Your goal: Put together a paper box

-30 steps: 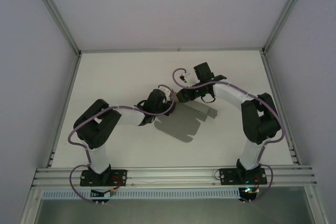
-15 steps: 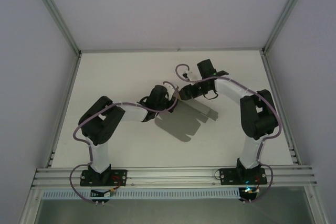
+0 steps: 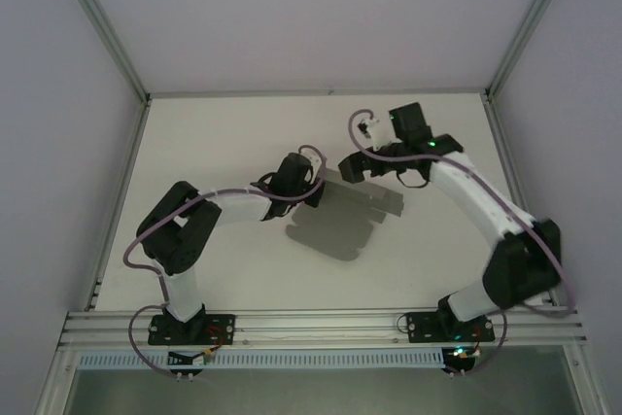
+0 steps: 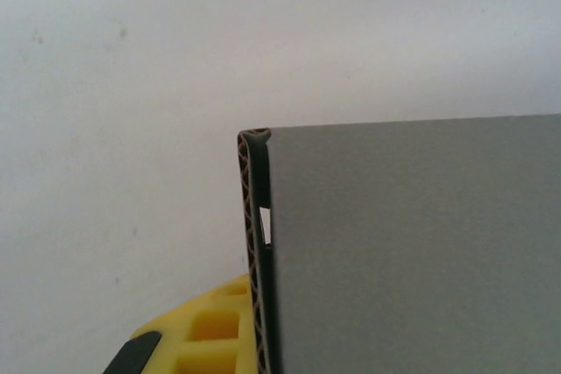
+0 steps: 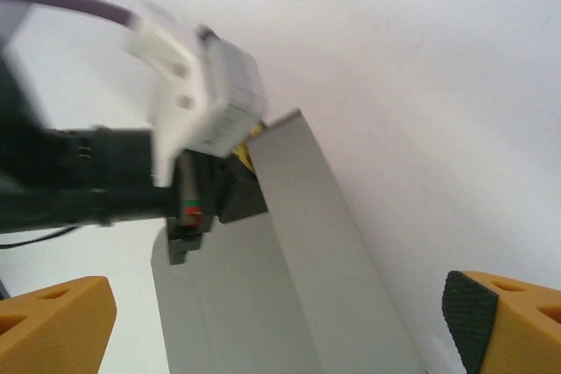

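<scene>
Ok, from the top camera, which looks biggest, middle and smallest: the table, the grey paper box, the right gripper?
1. the table, clearly largest.
2. the paper box, a flat grey sheet, next.
3. the right gripper, smallest, even though it hangs a bit nearer the camera.

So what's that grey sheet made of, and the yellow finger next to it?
The paper box looks like matte grey corrugated cardboard: its cut edge shows a zigzag layer between flat skins. The yellow finger looks like hard plastic, moulded or printed, with square hollows; its black pad is maybe rubber.
</scene>
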You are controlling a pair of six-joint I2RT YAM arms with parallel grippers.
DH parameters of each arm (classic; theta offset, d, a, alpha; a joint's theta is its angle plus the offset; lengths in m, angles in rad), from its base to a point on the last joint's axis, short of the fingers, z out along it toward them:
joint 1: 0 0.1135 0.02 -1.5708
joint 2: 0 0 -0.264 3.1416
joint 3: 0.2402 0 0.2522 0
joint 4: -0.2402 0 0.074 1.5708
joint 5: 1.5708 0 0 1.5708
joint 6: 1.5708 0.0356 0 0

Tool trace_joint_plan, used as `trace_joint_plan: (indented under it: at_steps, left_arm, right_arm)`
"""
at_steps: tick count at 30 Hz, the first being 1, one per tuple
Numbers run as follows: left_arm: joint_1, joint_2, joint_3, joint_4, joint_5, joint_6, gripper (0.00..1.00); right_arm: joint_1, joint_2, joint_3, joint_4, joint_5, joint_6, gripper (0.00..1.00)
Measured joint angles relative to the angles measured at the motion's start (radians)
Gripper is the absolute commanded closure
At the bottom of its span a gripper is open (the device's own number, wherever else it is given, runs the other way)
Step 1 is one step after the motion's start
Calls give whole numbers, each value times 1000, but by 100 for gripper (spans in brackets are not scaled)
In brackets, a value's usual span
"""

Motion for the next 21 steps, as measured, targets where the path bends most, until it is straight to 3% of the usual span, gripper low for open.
trace_joint_plan:
  at_steps: [5, 11, 21]
  left_arm:
    - [39, -25, 50, -183, 119, -43, 100]
    - [85, -18, 121, -353, 206, -43, 100]
    - [102, 29, 191, -439, 284, -6, 100]
  right_arm:
    - [-3, -154, -122, -7, 39, 0, 1]
    - [-3, -166, -254, -20, 83, 7, 6]
    - [-3, -190, -312, 85, 166, -84, 12]
